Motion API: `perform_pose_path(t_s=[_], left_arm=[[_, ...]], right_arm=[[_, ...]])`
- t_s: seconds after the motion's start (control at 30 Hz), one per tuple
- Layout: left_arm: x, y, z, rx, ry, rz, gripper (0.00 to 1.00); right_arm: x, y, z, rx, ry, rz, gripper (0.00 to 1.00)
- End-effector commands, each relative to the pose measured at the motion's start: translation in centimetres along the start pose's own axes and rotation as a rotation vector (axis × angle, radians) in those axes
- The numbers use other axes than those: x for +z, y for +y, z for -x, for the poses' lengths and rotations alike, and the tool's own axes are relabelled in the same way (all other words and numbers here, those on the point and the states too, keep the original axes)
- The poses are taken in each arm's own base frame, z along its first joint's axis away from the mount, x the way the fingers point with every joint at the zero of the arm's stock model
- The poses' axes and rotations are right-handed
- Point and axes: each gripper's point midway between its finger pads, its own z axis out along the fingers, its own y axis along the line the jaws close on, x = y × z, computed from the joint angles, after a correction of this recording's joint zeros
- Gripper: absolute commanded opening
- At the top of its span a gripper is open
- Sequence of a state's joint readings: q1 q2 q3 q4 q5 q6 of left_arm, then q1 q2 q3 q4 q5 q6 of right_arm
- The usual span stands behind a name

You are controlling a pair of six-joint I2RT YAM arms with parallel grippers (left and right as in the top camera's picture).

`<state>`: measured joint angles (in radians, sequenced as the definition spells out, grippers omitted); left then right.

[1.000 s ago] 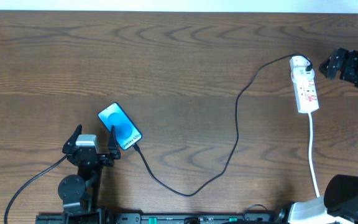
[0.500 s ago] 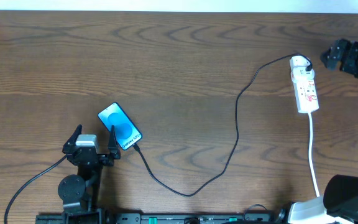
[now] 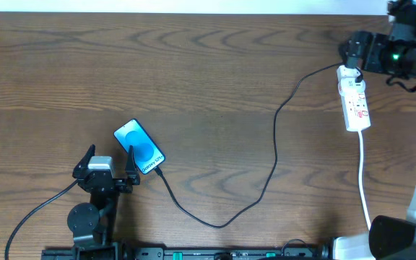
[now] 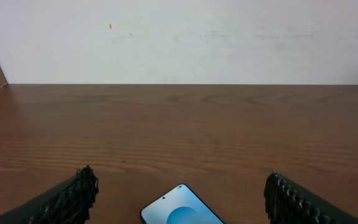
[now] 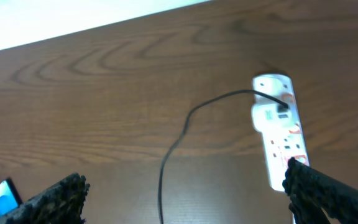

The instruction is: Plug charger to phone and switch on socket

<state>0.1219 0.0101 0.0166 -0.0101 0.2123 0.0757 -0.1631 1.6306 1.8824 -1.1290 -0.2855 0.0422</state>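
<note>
Nearest of all, just on the near side of the phone point(image 3: 139, 146), sits the left gripper point(image 3: 109, 157), well above the table point(image 3: 193, 72). Its jaws are spread wide and hold nothing. The phone lies below and beyond the two fingers, touching neither as far as the wrist view shows. I judge it is parked here to steady or guard the phone.

The phone lies flat and at a slant, with its blue screen up. The charger point(image 3: 275, 144) meets its near right corner and looks already seated there, though the joint is too small to be sure. From the phone the black cable sags nearer, then climbs away to the right in a loose curve. That slack suggests nothing is pulling on either end.

Well to the right of the phone and farther off lies the socket point(image 3: 355, 105). The cable's other end is plugged in at its far tip. The right gripper point(image 3: 352, 54) hovers beside that tip, jaws fully spread and empty. Probably it is lining up on the switch, the step not yet done.
</note>
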Motion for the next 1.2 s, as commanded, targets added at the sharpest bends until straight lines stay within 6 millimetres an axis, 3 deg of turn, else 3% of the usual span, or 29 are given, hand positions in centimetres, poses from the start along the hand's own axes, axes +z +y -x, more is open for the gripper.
perform_pose_path(t_s=[0.0, 0.17, 0.37, 0.63, 0.87, 1.17], left_arm=[[0.0, -0.7, -1.4, -0.007, 0.046, -0.042, 0.88], [0.0, -0.7, -1.4, -0.007, 0.046, -0.042, 0.88], [0.0, -0.7, -1.4, -0.007, 0.046, -0.042, 0.88], [0.0, -0.7, -1.4, -0.007, 0.046, -0.042, 0.88], [0.0, -0.7, -1.4, -0.007, 0.046, -0.042, 0.88], [0.0, -0.7, -1.4, -0.007, 0.046, -0.042, 0.88]], right_arm=[[0.5, 0.8, -0.6, -0.017, -0.011, 0.005, 0.99], [2.1, 1.7, -2.5, -0.018, -0.037, 0.031, 0.99], [4.1, 0.9, -6.3, 0.054, -0.057, 0.035, 0.99], [5.7, 0.3, -8.8, 0.122, -0.150, 0.055, 0.99], [5.9, 0.0, -11.0, 0.105, -0.210, 0.066, 0.99], [4.9, 0.2, -12.1, 0.081, -0.300, 0.082, 0.99]])
